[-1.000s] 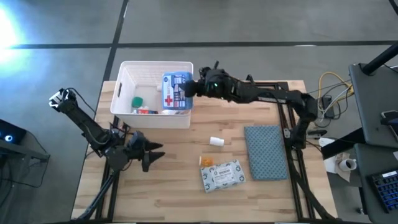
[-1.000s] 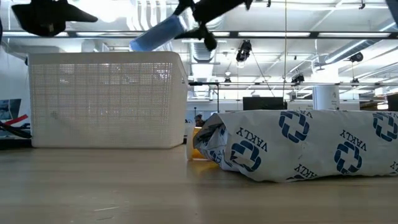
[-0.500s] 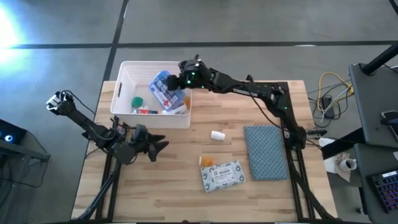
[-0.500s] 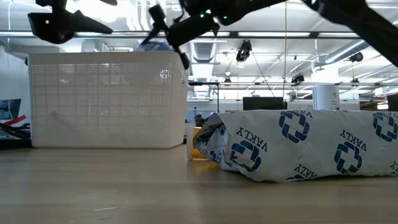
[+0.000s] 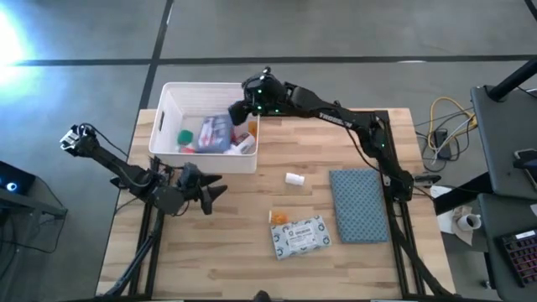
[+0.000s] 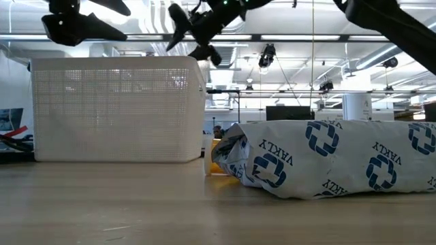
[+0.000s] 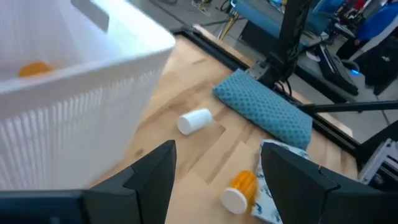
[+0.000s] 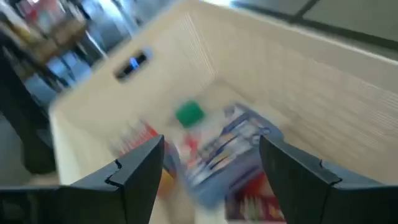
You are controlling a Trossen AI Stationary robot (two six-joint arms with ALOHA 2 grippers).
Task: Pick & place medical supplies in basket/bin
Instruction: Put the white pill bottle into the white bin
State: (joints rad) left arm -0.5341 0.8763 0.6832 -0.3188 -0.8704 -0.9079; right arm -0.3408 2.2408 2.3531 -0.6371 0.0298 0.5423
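Note:
The white bin (image 5: 168, 113) stands at the table's far left. Inside it lie the blue-white first-aid pouch (image 5: 215, 132), flat on the bottom, a green piece (image 8: 189, 113) and a red tube (image 5: 198, 150). My right gripper (image 5: 238, 111) hovers open above the bin's right end, the pouch (image 8: 231, 148) below its fingers and apart from them. My left gripper (image 5: 215, 189) stands open above the table, just near of the bin. On the table lie a white pill bottle (image 5: 294, 179), an orange bottle (image 7: 240, 190) and the white wipes pack (image 5: 302, 235).
A blue-grey cloth pad (image 5: 358, 204) lies at the table's right, beside the right arm's frame. In the low view the wipes pack (image 6: 327, 160) fills the near right and the bin (image 6: 116, 109) the left. Bare wood shows along the table's near edge.
My right gripper has reached left over the bin, rolled, opened and let go of the pouch. The pouch, held tilted at the bin's right rim before, has dropped and lies flat inside. My left gripper has swung a little toward the table's far side.

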